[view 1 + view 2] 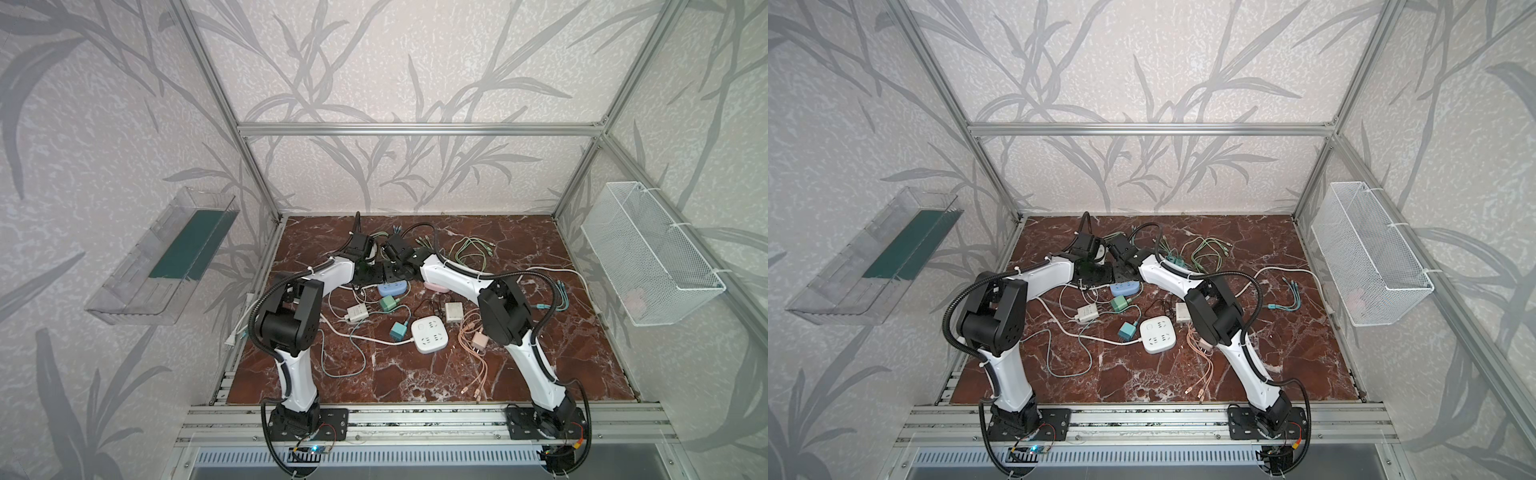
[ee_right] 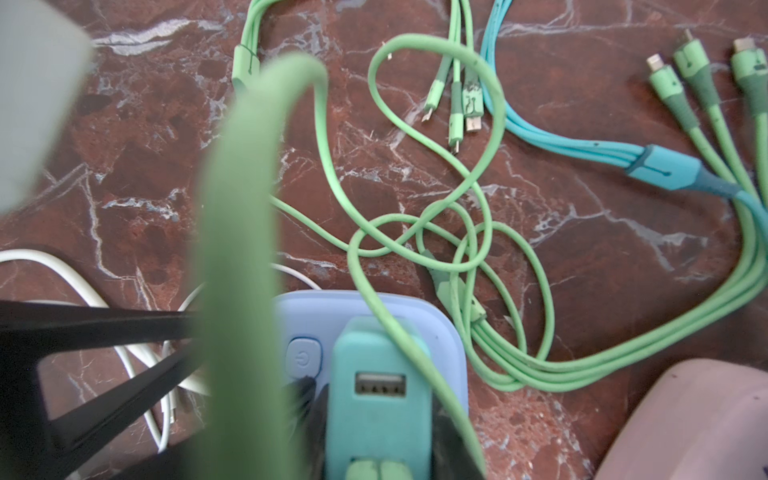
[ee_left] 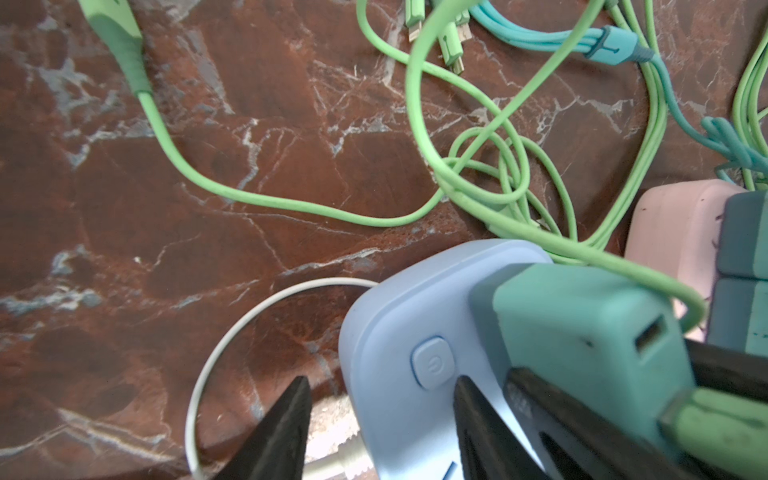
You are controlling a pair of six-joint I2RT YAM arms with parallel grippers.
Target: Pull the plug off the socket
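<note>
A teal plug (image 2: 378, 361) with a USB port stands in a light-blue socket strip (image 2: 451, 332) on the marble floor. In the left wrist view, the plug (image 3: 582, 332) sits beside the strip's power button (image 3: 432, 361). My right gripper (image 2: 376, 415) is shut on the plug, one black finger on each side. My left gripper (image 3: 383, 380) straddles the strip's button end. One finger rests on the strip's top, the other (image 3: 291, 415) hangs over the floor, a gap off the strip's edge. In both top views the strip (image 1: 392, 287) (image 1: 1124, 287) lies under the two wrists.
Green cables (image 2: 457, 232) and a blue cable (image 2: 665, 170) tangle behind the strip; one green cable drapes over the plug. A pink strip (image 3: 673, 224) lies close by. A white cord (image 3: 232, 332) leaves the blue strip. A white square socket (image 1: 430, 334) and small chargers sit nearer the front.
</note>
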